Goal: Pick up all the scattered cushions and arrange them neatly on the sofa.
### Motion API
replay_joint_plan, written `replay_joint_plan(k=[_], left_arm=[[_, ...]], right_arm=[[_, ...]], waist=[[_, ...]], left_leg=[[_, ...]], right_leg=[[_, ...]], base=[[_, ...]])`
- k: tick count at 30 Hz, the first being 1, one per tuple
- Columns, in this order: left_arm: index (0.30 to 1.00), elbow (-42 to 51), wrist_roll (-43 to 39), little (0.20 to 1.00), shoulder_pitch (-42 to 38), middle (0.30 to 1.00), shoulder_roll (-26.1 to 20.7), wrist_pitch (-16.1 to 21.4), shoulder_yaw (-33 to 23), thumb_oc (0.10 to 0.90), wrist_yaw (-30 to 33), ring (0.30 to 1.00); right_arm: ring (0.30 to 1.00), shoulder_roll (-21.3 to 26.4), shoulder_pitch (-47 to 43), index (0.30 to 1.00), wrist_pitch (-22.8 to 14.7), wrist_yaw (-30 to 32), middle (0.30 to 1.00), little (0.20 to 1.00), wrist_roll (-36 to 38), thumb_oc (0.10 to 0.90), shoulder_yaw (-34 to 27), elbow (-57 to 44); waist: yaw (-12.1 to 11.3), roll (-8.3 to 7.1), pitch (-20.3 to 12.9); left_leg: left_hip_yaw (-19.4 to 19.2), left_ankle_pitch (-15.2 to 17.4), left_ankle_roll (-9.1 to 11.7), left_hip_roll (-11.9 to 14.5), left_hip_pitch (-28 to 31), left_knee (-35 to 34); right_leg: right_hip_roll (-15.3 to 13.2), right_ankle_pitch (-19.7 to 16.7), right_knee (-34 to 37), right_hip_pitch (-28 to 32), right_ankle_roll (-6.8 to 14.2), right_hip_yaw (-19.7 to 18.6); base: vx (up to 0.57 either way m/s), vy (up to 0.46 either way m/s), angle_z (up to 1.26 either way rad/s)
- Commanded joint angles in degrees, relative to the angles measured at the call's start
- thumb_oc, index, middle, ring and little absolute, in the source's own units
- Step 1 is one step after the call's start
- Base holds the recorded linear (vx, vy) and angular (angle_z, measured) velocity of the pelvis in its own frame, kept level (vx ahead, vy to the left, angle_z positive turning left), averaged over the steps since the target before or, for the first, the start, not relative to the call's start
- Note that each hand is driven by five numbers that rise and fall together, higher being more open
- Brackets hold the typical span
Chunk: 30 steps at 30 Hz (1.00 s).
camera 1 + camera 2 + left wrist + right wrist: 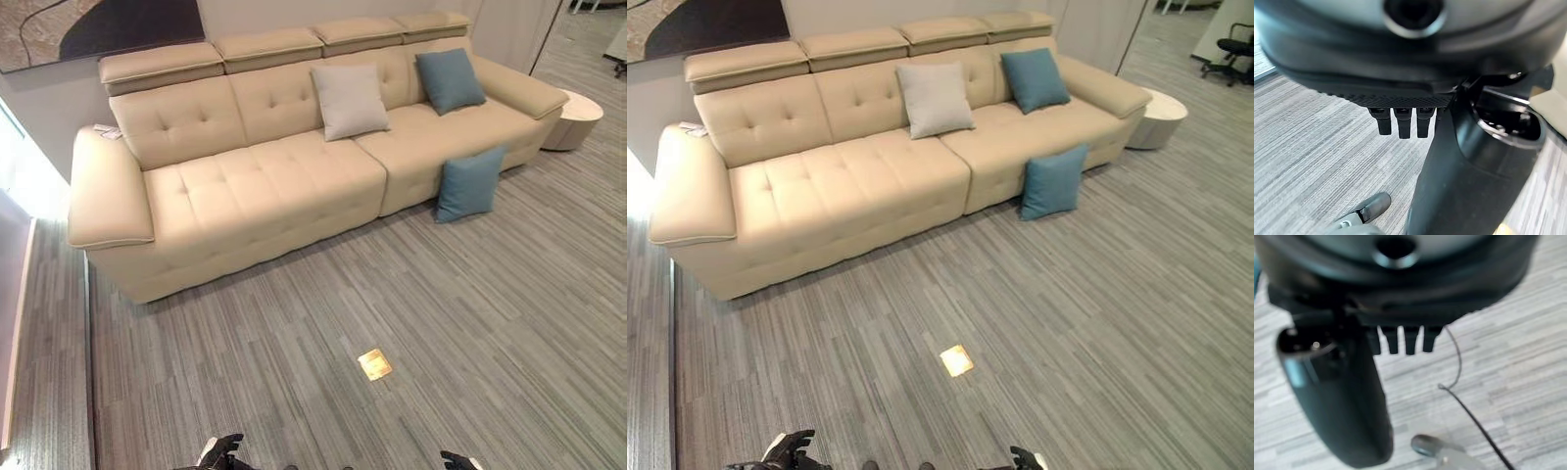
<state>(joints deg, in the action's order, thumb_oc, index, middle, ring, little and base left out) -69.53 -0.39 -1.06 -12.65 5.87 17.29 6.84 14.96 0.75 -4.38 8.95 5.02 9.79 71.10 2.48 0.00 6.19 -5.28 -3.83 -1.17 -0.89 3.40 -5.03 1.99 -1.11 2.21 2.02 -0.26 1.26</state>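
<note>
One blue cushion on the floor, two already up on the sofa.

Against the beige sofa backrest lean a grey cushion near its middle and a blue cushion toward the far end. A second blue cushion stands on the carpet, propped against the sofa's front. Well short of the sofa, the left hand and right hand hang empty, fingers relaxed and straight.

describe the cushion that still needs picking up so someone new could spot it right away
Find the long beige sofa and go to its right half. On the floor, leaning upright against the sofa front, stands a teal cushion. The other teal cushion and the grey cushion sit on the seat.
</note>
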Motion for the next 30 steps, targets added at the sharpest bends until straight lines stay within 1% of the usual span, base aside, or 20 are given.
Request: replay_joint_plan(k=[1,3,5,6,8,9,10,16,17,18,19,20,21,23,24,25,27,28,29,30], left_arm=[[0.900,-0.9,1.1,0.900,-3.9,0.900,-0.2,0.9,-0.8,0.800,0.0,0.900],[0.900,-0.2,0.3,0.900,-4.6,0.900,-0.5,0.9,-1.0,0.800,0.2,0.900],[0.900,0.3,-0.3,0.900,-5.2,0.900,-0.8,1.1,-0.9,0.800,0.2,0.900],[0.900,0.3,-0.3,0.900,-5.2,0.900,-0.8,1.1,-0.9,0.800,0.2,0.900],[0.900,0.8,-0.3,0.900,-5.6,0.900,-1.1,1.2,-0.9,0.800,-0.1,0.900],[0.900,0.8,-0.3,0.900,-5.6,0.900,-1.1,1.2,-0.9,0.800,-0.1,0.900],[0.900,0.3,0.3,0.900,-5.7,0.900,-1.1,1.1,-0.6,0.800,0.0,0.900],[0.900,-0.4,0.7,0.900,-5.8,0.900,-0.7,1.1,-0.1,0.800,-0.3,0.900],[0.900,-0.3,1.1,0.900,-6.1,0.900,-0.4,1.0,0.5,0.800,-0.5,0.900],[0.900,-0.2,1.0,0.900,-6.2,0.900,-0.4,1.1,0.7,0.800,-0.5,0.900],[0.900,-0.2,1.0,0.900,-6.2,0.900,-0.4,1.1,0.7,0.800,-0.5,0.900],[0.900,0.1,0.6,0.900,-6.4,0.900,-0.4,1.0,0.5,0.800,-0.4,0.900],[0.900,0.2,0.3,0.900,-6.6,0.900,-0.4,0.8,0.3,0.800,0.1,0.900],[0.900,0.0,-0.2,0.900,-6.5,0.900,-0.4,0.9,0.4,0.800,0.5,0.900],[0.900,-0.3,-0.2,0.900,-6.3,0.900,-0.4,0.8,0.4,0.800,0.9,0.900],[0.900,-0.3,-0.2,0.900,-6.3,0.900,-0.5,0.8,0.4,0.800,0.9,0.900],[0.900,-1.3,0.3,0.900,-5.9,0.900,-0.6,0.4,0.2,0.800,1.0,0.900],[0.900,-1.5,0.3,0.900,-5.8,0.900,-0.8,0.4,0.1,0.800,1.1,0.900],[0.900,-1.5,0.3,0.900,-5.8,0.900,-0.8,0.4,0.1,0.800,1.1,0.900],[0.900,-1.3,0.0,0.900,-5.7,0.900,-0.9,0.5,0.1,0.800,1.2,0.900]], right_arm=[[0.900,1.6,-2.8,0.900,-0.1,1.4,0.900,0.900,-1.0,0.800,2.1,0.0],[0.900,1.6,-3.3,0.900,0.2,1.5,0.900,0.900,-1.4,0.800,2.6,0.2],[0.900,1.6,-4.0,0.900,0.3,1.7,0.900,0.900,-1.9,0.800,2.7,0.2],[0.900,1.6,-4.0,0.900,0.3,1.7,0.900,0.900,-1.9,0.800,2.7,0.2],[0.900,1.6,-4.0,0.900,0.3,1.8,0.900,0.900,-2.6,0.800,2.9,0.1],[0.900,1.6,-4.0,0.900,0.3,1.8,0.900,0.900,-2.6,0.800,2.9,0.1],[0.900,1.5,-3.7,0.900,0.2,1.8,0.900,0.900,-2.4,0.800,2.8,0.2],[0.900,1.9,-3.3,0.900,-0.1,1.7,0.900,0.900,-1.6,0.800,2.7,-0.1],[0.900,2.2,-3.0,0.900,-0.4,1.8,0.900,0.900,-1.0,0.800,2.6,-0.5],[0.900,2.4,-3.0,0.900,-0.6,1.8,0.900,0.900,-0.9,0.800,2.6,-0.6],[0.900,2.4,-3.0,0.900,-0.6,1.8,0.900,0.900,-0.9,0.800,2.6,-0.6],[0.900,2.6,-3.3,0.900,-0.5,2.0,0.900,0.900,-0.9,0.800,2.9,-0.2],[0.900,2.8,-3.7,0.900,-0.5,2.3,0.900,0.900,-1.0,0.800,3.2,0.0],[0.900,3.1,-3.8,0.900,-0.5,2.3,0.900,0.900,-0.5,0.800,3.4,0.0],[0.900,3.2,-3.9,0.900,-0.7,2.5,0.900,0.900,-0.5,0.800,3.6,-0.1],[0.900,3.2,-3.9,0.900,-0.7,2.5,0.900,0.900,-0.5,0.800,3.6,-0.1],[0.900,3.5,-3.8,0.900,-0.7,2.6,0.900,0.900,-1.0,0.800,4.1,0.0],[0.900,3.7,-3.8,0.900,-0.7,2.8,0.900,0.900,-1.1,0.800,4.4,0.0],[0.900,3.7,-3.8,0.900,-0.7,2.8,0.900,0.900,-1.1,0.800,4.4,0.0],[0.900,3.8,-3.9,0.900,-0.5,3.0,0.900,0.900,-1.0,0.800,4.6,0.2]], waist=[[0.1,-0.76,1.6],[-0.1,-0.73,2.4],[-0.6,-0.69,2.9],[-0.6,-0.70,2.9],[-0.7,-0.74,2.8],[-0.7,-0.73,2.8],[-0.2,-0.83,2.7],[0.6,-0.63,2.7],[1.0,-1.00,3.5],[1.1,-1.34,3.9],[1.1,-1.32,3.9],[0.7,-2.10,4.8],[0.0,-2.36,5.7],[-1.1,-2.76,6.2],[-1.8,-3.18,5.9],[-1.8,-3.22,5.9],[-2.6,-3.18,5.4],[-3.0,-2.92,5.4],[-3.0,-3.01,5.5],[-3.8,-2.63,5.7]], left_leg=[[2.8,7.1,0.1,0.1,1.2,0.0],[1.2,7.0,0.1,0.4,0.5,0.0],[-0.4,7.1,0.5,1.1,0.1,0.0],[-0.4,7.1,0.5,1.1,0.1,0.0],[-2.4,7.1,0.9,1.7,0.3,0.0],[-2.3,7.1,1.0,1.7,0.3,0.0],[-2.6,7.1,1.0,1.7,0.9,0.1],[-2.7,7.7,2.0,2.2,1.5,1.6],[-3.2,8.7,3.0,3.4,-0.4,7.4],[-3.5,9.4,3.5,3.9,-1.4,10.4],[-3.5,9.5,3.5,3.9,-1.6,10.8],[-3.3,8.9,4.2,5.2,-4.7,18.5],[-1.9,7.2,4.3,5.5,-7.1,22.7],[2.1,7.1,3.3,3.2,-10.8,25.1],[4.7,8.1,2.9,1.1,-12.6,22.8],[4.7,8.1,2.8,1.0,-12.6,22.7],[6.0,6.3,2.8,-0.4,-14.9,17.5],[6.9,4.2,3.0,-0.9,-15.8,15.3],[6.8,4.1,3.0,-1.0,-15.5,15.1],[7.9,1.9,3.3,-1.8,-18.4,14.1]], right_leg=[[-4.1,4.3,-5.3,-2.3,6.0,1.5],[-4.1,4.1,-7.9,-4.9,6.7,3.3],[-5.2,4.2,-9.6,-6.5,7.1,8.2],[-5.3,4.2,-9.6,-6.5,7.1,8.2],[-6.8,4.7,-9.7,-6.5,6.9,14.8],[-6.8,4.7,-9.7,-6.5,6.9,14.9],[-5.9,5.2,-8.8,-5.9,6.1,13.2],[-4.3,5.4,-5.8,-3.8,4.4,11.0],[-3.8,5.4,-3.7,-2.3,3.4,10.1],[-3.7,5.5,-3.1,-1.8,3.0,10.0],[-3.6,5.5,-3.1,-1.8,3.0,10.0],[-3.4,5.6,-2.0,-0.4,2.1,9.6],[-3.0,5.7,-1.6,0.4,1.5,9.0],[-2.8,6.1,-1.4,0.9,1.1,7.9],[-2.6,6.6,-1.0,1.7,1.4,6.9],[-2.7,6.7,-1.0,1.7,1.4,6.9],[-2.0,8.0,-0.6,3.3,1.6,5.6],[-1.4,8.4,-0.4,3.9,1.6,4.7],[-1.4,8.5,-0.4,4.0,1.6,4.7],[-0.6,9.3,-0.8,5.1,1.5,3.0]], base=[[-0.05,0.011,-0.35],[-0.10,-0.004,-0.38],[-0.08,-0.034,-0.88],[-0.03,-0.058,-1.15],[0.02,-0.085,-0.78],[0.10,-0.115,-0.34],[0.11,-0.112,-0.04],[0.08,-0.112,-0.07],[0.10,-0.244,-0.19],[0.06,-0.190,0.07],[0.05,-0.175,0.12],[0.06,-0.178,0.05],[0.09,-0.207,-0.07],[0.13,-0.090,-0.08],[0.15,-0.042,-0.44],[0.28,-0.023,-0.54],[0.28,0.026,-0.42],[0.16,0.035,-0.33],[0.23,0.049,-0.25],[0.14,0.029,-0.30]])
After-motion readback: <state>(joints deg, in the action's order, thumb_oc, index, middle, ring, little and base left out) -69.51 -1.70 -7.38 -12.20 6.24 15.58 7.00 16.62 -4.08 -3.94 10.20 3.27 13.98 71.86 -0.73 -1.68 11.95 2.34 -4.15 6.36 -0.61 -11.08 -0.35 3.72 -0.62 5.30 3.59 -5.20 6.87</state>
